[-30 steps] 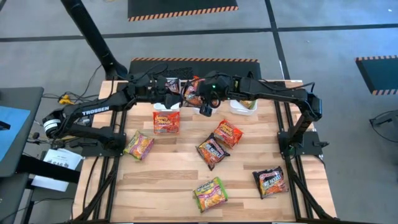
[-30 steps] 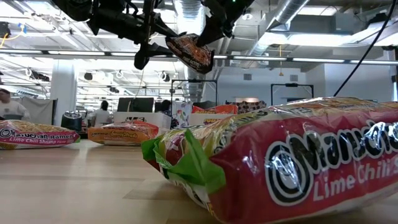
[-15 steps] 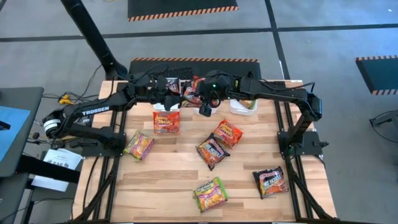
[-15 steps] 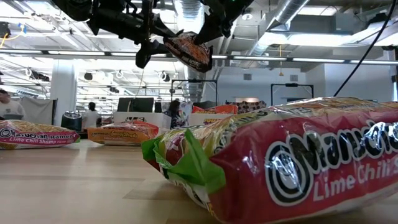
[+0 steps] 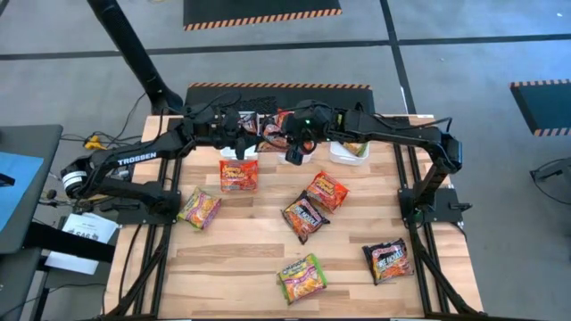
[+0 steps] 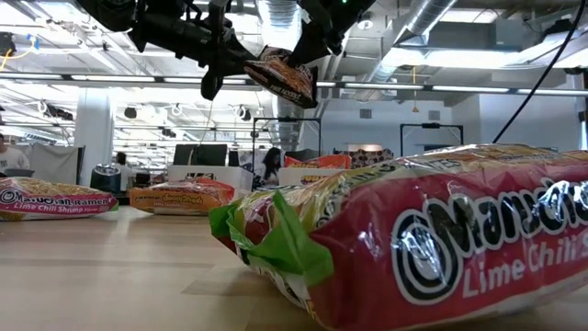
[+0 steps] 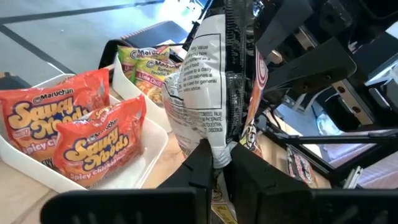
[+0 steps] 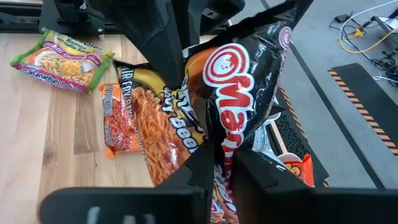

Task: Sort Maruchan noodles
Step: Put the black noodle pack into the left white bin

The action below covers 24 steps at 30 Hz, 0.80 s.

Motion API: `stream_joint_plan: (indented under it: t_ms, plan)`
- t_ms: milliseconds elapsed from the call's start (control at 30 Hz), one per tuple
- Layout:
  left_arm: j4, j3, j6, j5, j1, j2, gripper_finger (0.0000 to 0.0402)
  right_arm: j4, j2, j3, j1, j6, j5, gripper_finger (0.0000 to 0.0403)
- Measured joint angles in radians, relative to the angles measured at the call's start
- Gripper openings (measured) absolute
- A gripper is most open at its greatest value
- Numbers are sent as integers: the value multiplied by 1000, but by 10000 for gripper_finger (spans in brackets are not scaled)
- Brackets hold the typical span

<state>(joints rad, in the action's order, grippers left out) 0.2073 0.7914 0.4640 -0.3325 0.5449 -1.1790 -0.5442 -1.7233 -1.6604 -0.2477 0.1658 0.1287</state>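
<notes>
Both grippers pinch one dark packet (image 8: 239, 106) in the air: the left gripper (image 7: 216, 163) grips its white-printed back, the right gripper (image 8: 222, 167) its black front. We read this as a handover between arms, above the far edge of the table (image 5: 241, 259). Just beyond the left gripper sits a white bin (image 7: 146, 146) holding red packets (image 7: 99, 146); green packets (image 7: 152, 65) fill the next. One gripper should release next; the other carries the packet to its bin.
</notes>
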Motion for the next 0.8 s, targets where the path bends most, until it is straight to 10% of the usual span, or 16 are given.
stream_joint_plan:
  t_ms: [400, 800]
  plan:
    - [-134, 0, -115, -2, 69, 36, 15, -7, 68, -1, -44, -8, 0, 154]
    - [-258, -19, -261, -151, 339, 162, 15, -152, 166, -2, -96, -28, 4, 157]
